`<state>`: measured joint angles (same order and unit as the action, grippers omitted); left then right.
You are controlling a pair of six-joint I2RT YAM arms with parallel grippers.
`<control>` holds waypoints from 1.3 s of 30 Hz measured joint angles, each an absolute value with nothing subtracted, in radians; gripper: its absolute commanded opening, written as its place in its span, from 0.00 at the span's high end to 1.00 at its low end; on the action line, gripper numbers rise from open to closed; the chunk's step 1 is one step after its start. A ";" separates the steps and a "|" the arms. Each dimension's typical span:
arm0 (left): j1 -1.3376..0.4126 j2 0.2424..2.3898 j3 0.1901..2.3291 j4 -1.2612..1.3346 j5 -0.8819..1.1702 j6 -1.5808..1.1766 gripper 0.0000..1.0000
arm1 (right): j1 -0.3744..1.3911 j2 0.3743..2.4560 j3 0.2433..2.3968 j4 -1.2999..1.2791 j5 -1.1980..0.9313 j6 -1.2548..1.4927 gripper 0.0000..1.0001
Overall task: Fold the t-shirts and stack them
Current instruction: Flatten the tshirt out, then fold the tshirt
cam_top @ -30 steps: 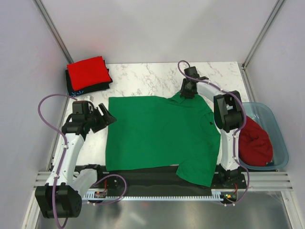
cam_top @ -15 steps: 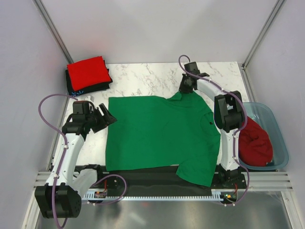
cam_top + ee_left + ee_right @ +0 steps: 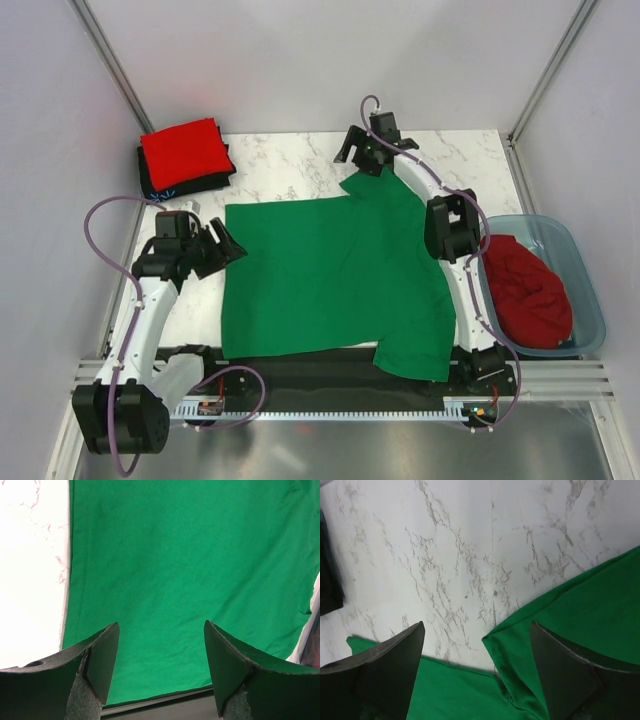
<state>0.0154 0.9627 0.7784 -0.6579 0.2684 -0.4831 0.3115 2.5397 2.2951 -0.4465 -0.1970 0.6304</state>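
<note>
A bright green t-shirt (image 3: 330, 275) lies spread flat in the middle of the marble table (image 3: 290, 170). Its far sleeve (image 3: 365, 188) points toward the back. My right gripper (image 3: 355, 163) hovers open just above that sleeve's tip, holding nothing. In the right wrist view the sleeve (image 3: 565, 625) lies between and below the spread fingers of my right gripper (image 3: 477, 650). My left gripper (image 3: 228, 247) stands open at the shirt's left edge, and its wrist view shows the green cloth (image 3: 190, 555) beyond its empty fingers (image 3: 102, 660). A folded red t-shirt (image 3: 182, 150) rests on a folded black one (image 3: 160, 186) at the back left.
A translucent blue tub (image 3: 585, 300) stands at the right edge with a crumpled red t-shirt (image 3: 525, 300) in it. White walls and metal posts close in the table. A black strip (image 3: 300, 375) runs along the near edge by the arm bases.
My right gripper drew the far sleeve back and to the left, then opened and let go of it. The left arm has barely moved.
</note>
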 measured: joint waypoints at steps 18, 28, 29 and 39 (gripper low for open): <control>-0.075 1.265 0.883 -0.651 0.184 -0.494 0.25 | 0.244 2.064 1.705 -0.459 -0.076 0.444 0.05; -0.146 1.869 1.271 -0.621 0.105 -0.530 0.30 | 0.240 2.192 1.686 -0.484 -0.087 0.427 0.05; -0.146 1.921 1.313 -0.628 0.103 -0.534 0.31 | 0.237 2.199 1.708 -0.495 -0.095 0.428 0.05; -0.146 2.207 1.736 -0.726 0.094 -0.551 0.32 | 0.175 2.370 1.952 -0.489 -0.109 0.451 0.05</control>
<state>-0.1455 2.2066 1.7359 -0.7258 0.0944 -0.5507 0.1745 2.3699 1.9522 -0.4889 -0.1089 0.4507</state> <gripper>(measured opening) 0.684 0.946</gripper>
